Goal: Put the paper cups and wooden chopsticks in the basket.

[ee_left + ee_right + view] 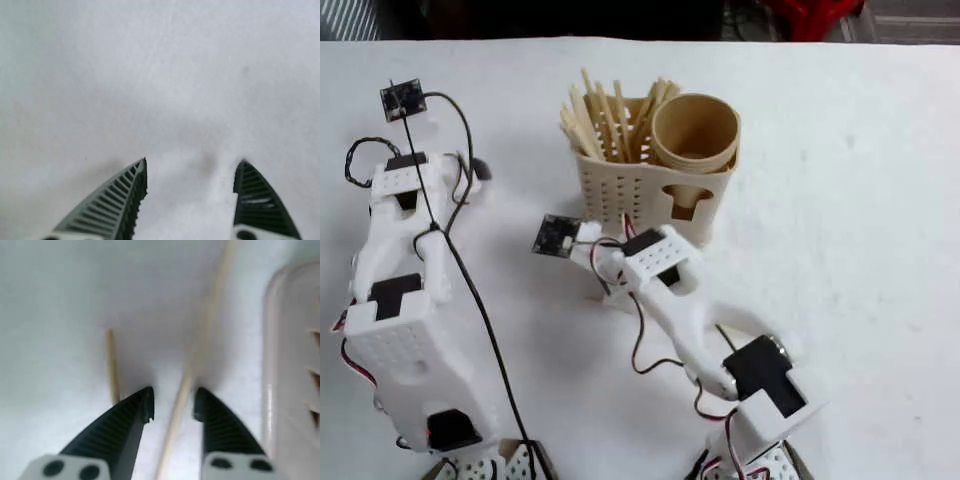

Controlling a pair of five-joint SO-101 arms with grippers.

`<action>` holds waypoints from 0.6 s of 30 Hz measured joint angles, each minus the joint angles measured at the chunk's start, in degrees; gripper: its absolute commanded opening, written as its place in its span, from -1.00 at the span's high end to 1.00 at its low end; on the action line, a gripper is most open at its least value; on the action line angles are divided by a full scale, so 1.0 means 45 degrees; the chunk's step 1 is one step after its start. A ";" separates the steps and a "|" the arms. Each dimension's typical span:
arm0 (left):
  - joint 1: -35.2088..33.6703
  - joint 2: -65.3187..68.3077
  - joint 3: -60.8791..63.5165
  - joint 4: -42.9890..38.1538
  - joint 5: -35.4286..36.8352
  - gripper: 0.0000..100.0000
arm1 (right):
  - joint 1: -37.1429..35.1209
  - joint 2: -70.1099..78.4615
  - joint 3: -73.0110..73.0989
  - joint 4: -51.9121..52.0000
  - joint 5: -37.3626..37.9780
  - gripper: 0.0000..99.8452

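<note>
While the left arm (400, 280) lies along the 9 o'clock side of the white table (860, 200) in the high view, the right arm (665, 265) comes in from 5 o'clock, and its wrist stands just at 6 o'clock of the beige perforated plastic basket (640, 195). This basket is a little toward 12 o'clock from the middle of the table. Inside it, a bundle of pale wooden chopsticks (605, 125) stands upright and fanned out in the 9 o'clock part. A stack of brown paper cups (695, 130) sits mouth-up in the 3 o'clock part, just beside the bundle.

From the right wrist view we see the right gripper (172, 395) low over the table, its two dark ribbed fingers (125, 425) apart by a moderate gap. One long pale wooden chopstick (206, 315) lies flat on the table and passes between the jaws. It is nearer to one finger than to the other, and we cannot tell if it touches that finger. The jaws are not pressed on it. A second, shorter-looking wooden stick (112, 360) lies on the table just outside the other finger, apart from the first one. The wall of the basket rises near the gripper, beside the long chopstick.

From the left wrist view we see the left gripper (192, 167) with its fingers spread wide above the white table, with no grip on anything.
</note>
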 measured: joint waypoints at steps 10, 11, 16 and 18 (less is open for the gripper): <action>0.0000 0.0000 0.0000 0.0000 0.0000 0.45 | 0.0117 -0.2032 0.0215 0.0938 -0.0352 0.97; 0.0000 0.0000 0.0000 0.0000 0.0000 0.45 | 0.0117 -0.2637 0.0352 0.1074 -0.0469 0.97; 0.0000 0.0000 0.0000 0.0000 0.0000 0.45 | 0.0117 -0.6603 0.0860 0.1446 -0.1368 0.97; 0.0000 0.0000 0.0000 0.0000 0.0000 0.45 | -0.0039 -0.8381 0.0821 0.1563 -0.1856 0.97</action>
